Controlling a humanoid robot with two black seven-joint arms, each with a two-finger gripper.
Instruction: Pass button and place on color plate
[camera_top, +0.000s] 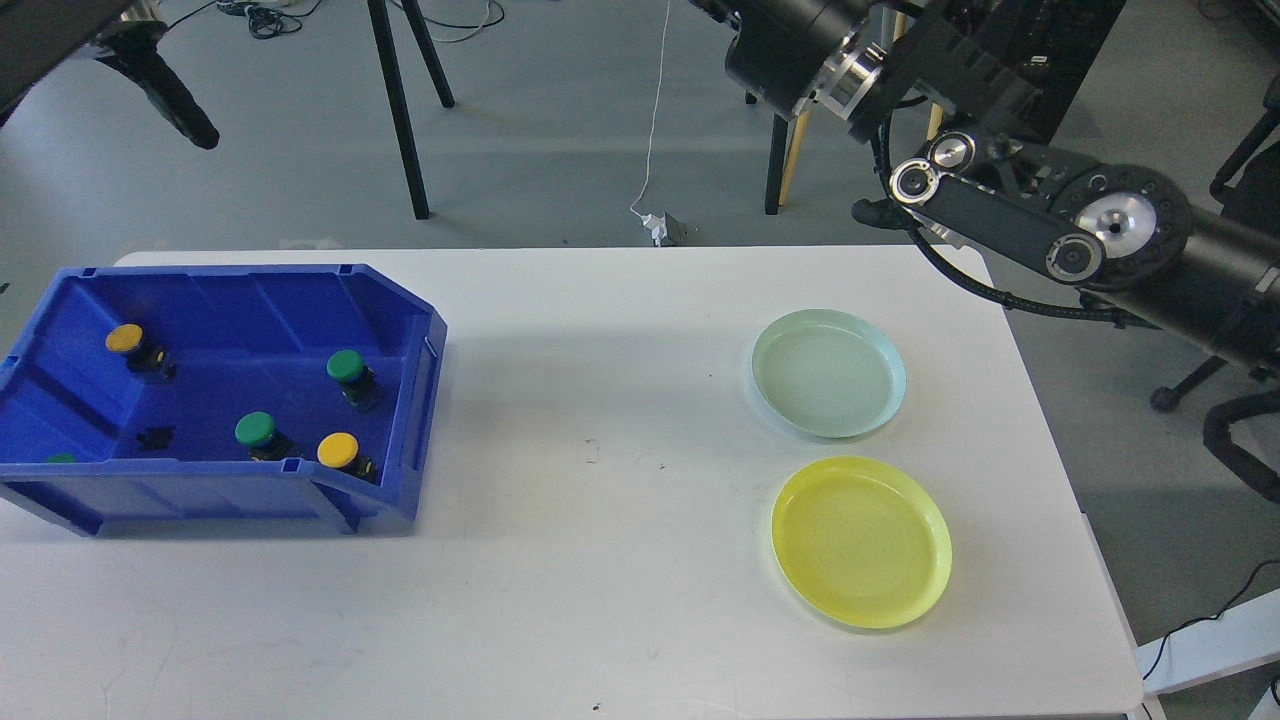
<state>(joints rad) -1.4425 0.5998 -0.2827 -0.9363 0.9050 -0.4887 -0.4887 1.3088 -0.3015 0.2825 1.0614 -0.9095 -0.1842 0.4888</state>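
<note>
A blue bin (420, 400) at the table's left holds two yellow buttons (124, 338) (337, 449) and two green buttons (345, 365) (254, 429); a third green one (60, 459) peeks over the front wall. A pale green plate (829, 372) and a yellow plate (860, 541) lie empty at the right. My left gripper (165, 95) is out of view; only a dark part of its arm shows high above the floor, beyond the bin. My right arm (1000, 210) hangs over the table's far right corner; its far end leaves the top edge, so its gripper is hidden.
A small black part (155, 437) lies loose in the bin. Black stand legs (400, 120), a white cable (650, 150) and a chair stand on the floor behind the white table (600, 560).
</note>
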